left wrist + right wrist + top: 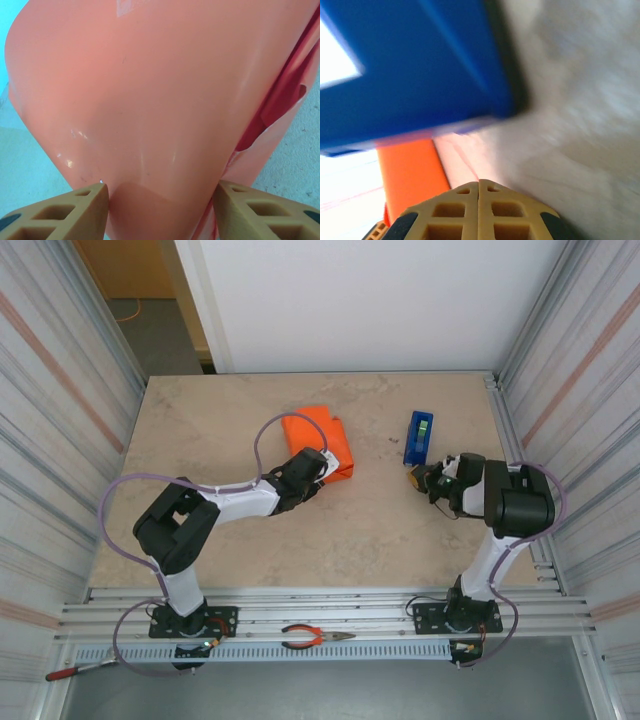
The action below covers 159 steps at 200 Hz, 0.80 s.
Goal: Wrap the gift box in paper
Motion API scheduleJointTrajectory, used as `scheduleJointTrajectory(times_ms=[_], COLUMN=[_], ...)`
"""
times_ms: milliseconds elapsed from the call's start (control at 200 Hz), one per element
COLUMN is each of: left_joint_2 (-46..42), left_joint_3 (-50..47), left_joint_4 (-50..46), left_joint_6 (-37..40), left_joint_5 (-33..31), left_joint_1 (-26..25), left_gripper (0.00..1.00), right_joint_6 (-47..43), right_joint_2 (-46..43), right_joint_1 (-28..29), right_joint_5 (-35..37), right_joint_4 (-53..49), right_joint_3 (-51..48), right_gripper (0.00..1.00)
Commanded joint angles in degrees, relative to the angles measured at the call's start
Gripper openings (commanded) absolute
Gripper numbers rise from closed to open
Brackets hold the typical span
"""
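Note:
The gift box (318,438) lies at the middle of the table as a compact orange block, its faces covered by the paper (150,100). A loose fold of the paper hangs open on the right side. My left gripper (322,468) reaches it from the near side. Both of its tan fingers (90,205) are at the wrapped block's flanks, but the gripper (161,192) is not yet shut on it. My right gripper (418,480) is shut and holds nothing, its fingertips (479,182) pressed together just in front of the blue tape dispenser (410,65).
The blue tape dispenser (419,437) stands right of the box. Orange-handled pliers (315,638) lie on the front rail between the arm bases, and a red-handled tool (70,672) lies at the front left. Corrugated walls (60,420) close both sides.

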Motion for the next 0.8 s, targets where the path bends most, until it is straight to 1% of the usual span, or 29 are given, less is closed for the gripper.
scheduleJointTrajectory(times_ms=[0,195,446,541,792], left_joint_2=[1.37,1.41,1.12,1.13,1.07], left_joint_3=[-0.27,-0.34,-0.54,-0.57,-0.57], left_joint_4=[-0.97,-0.85,-0.80,-0.68,-0.71], left_joint_6=[0.62,0.62,0.63,0.62,0.70], left_joint_5=[0.67,0.67,0.50,0.50,0.50], left_joint_1=[-0.84,-0.79,-0.84,-0.83,-0.84], left_gripper=[0.57,0.57,0.56,0.55,0.55], right_joint_6=[1.03,0.42,-5.99,-7.65,-9.88], right_joint_2=[0.30,-3.59,-12.35,-14.88,-19.71], right_joint_1=[0.25,1.56,6.65,8.90,15.72], right_joint_5=[-0.94,-1.91,-0.60,0.08,1.45], right_joint_4=[-2.68,-4.53,-15.58,-18.08,-15.99], right_joint_3=[-0.49,-0.02,2.65,3.28,2.91], right_gripper=[0.00,0.00,0.00,0.00,0.00])
